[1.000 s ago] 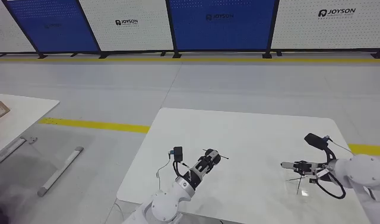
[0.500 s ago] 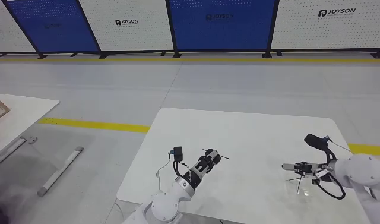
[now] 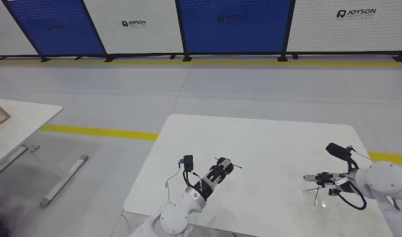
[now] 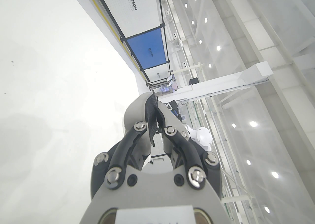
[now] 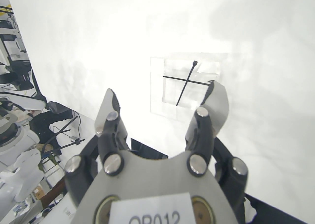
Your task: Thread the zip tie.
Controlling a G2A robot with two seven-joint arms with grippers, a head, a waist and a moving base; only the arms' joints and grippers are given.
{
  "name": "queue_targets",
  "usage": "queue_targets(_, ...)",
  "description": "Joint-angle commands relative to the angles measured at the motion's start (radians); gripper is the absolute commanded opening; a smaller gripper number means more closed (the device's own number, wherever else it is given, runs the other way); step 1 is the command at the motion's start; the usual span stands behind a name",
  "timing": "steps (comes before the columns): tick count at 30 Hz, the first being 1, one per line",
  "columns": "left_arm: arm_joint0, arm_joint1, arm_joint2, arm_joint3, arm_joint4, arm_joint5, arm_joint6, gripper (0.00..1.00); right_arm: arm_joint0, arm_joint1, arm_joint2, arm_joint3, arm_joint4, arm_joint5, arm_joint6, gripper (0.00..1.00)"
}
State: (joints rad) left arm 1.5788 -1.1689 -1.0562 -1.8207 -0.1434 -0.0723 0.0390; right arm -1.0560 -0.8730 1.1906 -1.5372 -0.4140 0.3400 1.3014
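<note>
nudges right claw (image 5: 163,88) outward, spread wide above crossed zip ties (image 5: 187,81) on clear plate (image 5: 156,101), for pickup; keeps left claw (image 3: 225,166) clamped on zip tie (image 3: 237,166), raised for threading.

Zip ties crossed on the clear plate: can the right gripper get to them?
Probably yes. The right gripper is open and pointed at the crossed zip ties on the clear plate, with nothing lying between. In the right wrist view, one fingertip overlaps a tie's end.
</note>
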Motion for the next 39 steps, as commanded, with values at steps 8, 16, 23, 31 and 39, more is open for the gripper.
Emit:
queue_targets(8,0.0,0.0,0.0,0.0,0.0,0.0,0.0,0.0,0.0,-0.004,0.008,0.02,-0.038,0.0,0.043,0.36)
queue_targets(16,0.0,0.0,0.0,0.0,0.0,0.0,0.0,0.0,0.025,-0.021,-0.016,0.05,-0.084,0.0,0.077,0.37)
queue_targets(23,0.0,0.0,0.0,0.0,0.0,0.0,0.0,0.0,0.047,-0.038,-0.037,0.077,-0.112,0.0,0.089,0.35)
queue_targets(31,0.0,0.0,0.0,0.0,0.0,0.0,0.0,0.0,0.07,-0.05,-0.064,0.105,-0.125,0.0,0.089,0.31)
queue_targets(39,0.0,0.0,0.0,0.0,0.0,0.0,0.0,0.0,0.081,-0.049,-0.089,0.108,-0.132,0.0,0.089,0.27)
